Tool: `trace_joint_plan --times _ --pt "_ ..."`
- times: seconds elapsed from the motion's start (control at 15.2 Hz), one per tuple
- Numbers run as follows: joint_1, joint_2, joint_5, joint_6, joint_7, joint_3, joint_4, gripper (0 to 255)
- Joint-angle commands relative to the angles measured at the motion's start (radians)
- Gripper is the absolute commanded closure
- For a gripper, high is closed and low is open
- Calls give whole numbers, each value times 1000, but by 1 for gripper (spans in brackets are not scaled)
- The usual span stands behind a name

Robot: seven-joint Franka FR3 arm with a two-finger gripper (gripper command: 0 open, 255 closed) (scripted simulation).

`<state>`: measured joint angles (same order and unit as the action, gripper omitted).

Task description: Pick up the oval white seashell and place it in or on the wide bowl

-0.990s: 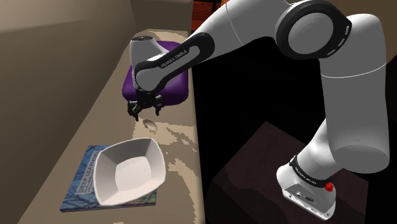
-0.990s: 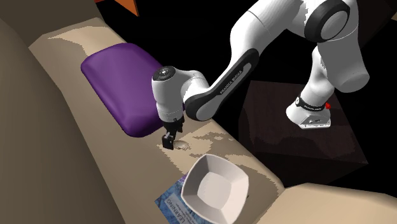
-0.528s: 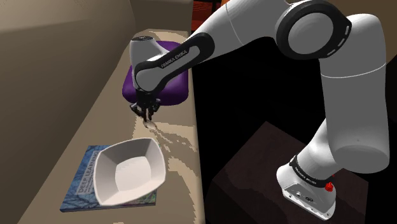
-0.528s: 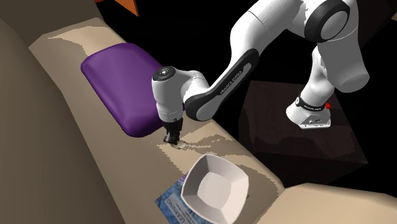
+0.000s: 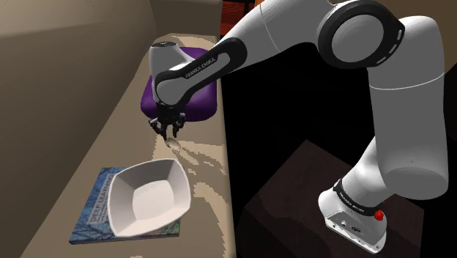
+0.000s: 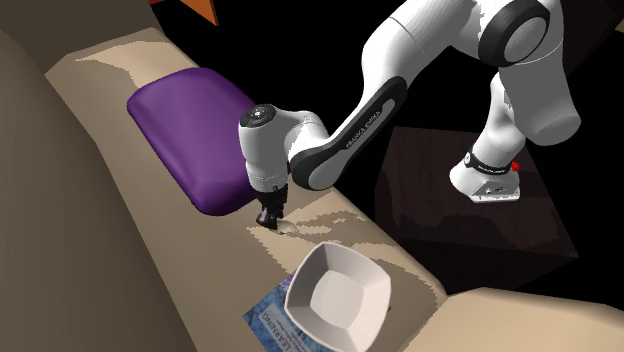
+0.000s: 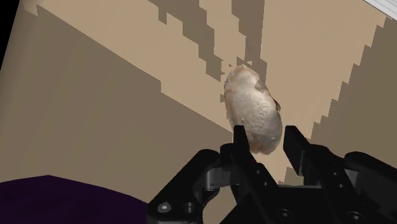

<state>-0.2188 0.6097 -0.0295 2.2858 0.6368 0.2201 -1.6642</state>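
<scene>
Fingers (image 7: 296,147) that stood apart over the shell (image 7: 253,108) a second ago are now partly open above it. Against the half-second-old frames the arm's pose is all but unchanged.

End effector (image 5: 168,130) status: partly open, not holding the shell. The black fingers stand apart about its near end, with most of the shell projecting past the fingertips (a shallow pinch if closed here, noted as a concern).

Location of shell: at the end effector, on the beige surface (image 5: 209,168), just beside the purple cushion (image 5: 201,102).

Bowl (image 5: 128,212): white, wide, squarish, sitting on a blue book (image 5: 89,216). It lies apart from the shell toward the shoulder view's lower left, with nothing between them.

Step in hand, by judgement: secure the grasp and begin the lift. Recommendations:
- Close on the shell and hold the clench steady.
- Raise straight up before any sideways travel, so the shell's far end does not drag on the surface and lever out of the pinch.
- Keep the wrist level, since the overhanging part could pivot between the pads.
- Gain enough height to pass over the bowl's raised rim, then carry toward it slowly.
- Release low over the bowl's middle, not from height, as a rounded shell may bounce or skid out.
</scene>
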Motion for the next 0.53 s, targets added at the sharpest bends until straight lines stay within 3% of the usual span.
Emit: trace_joint_plan --times 0.0,0.07,0.46 --pt "23 -65 -9 87 -92 24 -109 0" --pt "53 -126 -13 173 -191 53 -213 0" --pt "43 -76 -30 221 -186 46 -209 0"
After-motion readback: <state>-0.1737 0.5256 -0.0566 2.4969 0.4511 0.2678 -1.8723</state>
